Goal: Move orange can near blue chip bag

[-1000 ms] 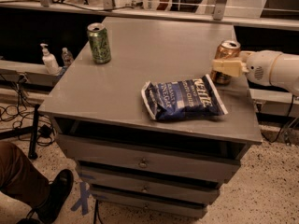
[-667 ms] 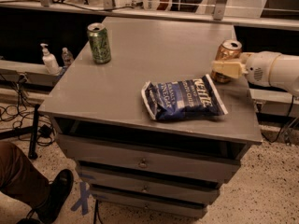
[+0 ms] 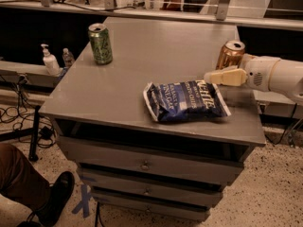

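Note:
The orange can [image 3: 230, 54] stands upright near the right edge of the grey cabinet top [image 3: 142, 56], just behind the top right corner of the blue chip bag [image 3: 185, 101]. The bag lies flat near the front edge, white lettering up. My gripper [image 3: 214, 76] reaches in from the right on a white arm [image 3: 274, 74]. It sits low in front of the can, covering the can's lower part, and hangs just over the bag's upper right edge. Whether it touches the can does not show.
A green can [image 3: 100, 43] stands upright at the back left of the top. A pump bottle [image 3: 49, 60] and a small bottle [image 3: 68, 57] stand on a ledge to the left. Drawers [image 3: 147, 164] are below the top. A person's leg and shoe [image 3: 42, 193] are at bottom left.
My gripper has shifted slightly lower and to the left, in front of the orange can. The can and the chip bag have stayed in place.

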`<action>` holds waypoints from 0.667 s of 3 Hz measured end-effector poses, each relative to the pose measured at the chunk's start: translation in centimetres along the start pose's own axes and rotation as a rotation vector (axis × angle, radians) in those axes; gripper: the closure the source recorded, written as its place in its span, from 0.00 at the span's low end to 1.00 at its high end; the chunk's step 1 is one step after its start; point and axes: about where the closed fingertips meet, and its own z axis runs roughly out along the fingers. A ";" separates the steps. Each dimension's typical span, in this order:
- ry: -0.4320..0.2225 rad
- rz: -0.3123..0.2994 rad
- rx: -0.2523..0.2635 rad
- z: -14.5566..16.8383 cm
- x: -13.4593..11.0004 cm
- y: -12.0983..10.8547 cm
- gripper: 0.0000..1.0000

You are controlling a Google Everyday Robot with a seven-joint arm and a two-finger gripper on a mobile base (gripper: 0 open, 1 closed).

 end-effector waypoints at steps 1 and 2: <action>-0.016 0.010 -0.007 -0.5 0.1 0.2 0.00; -0.060 0.008 -0.040 -1.1 -0.9 1.1 0.00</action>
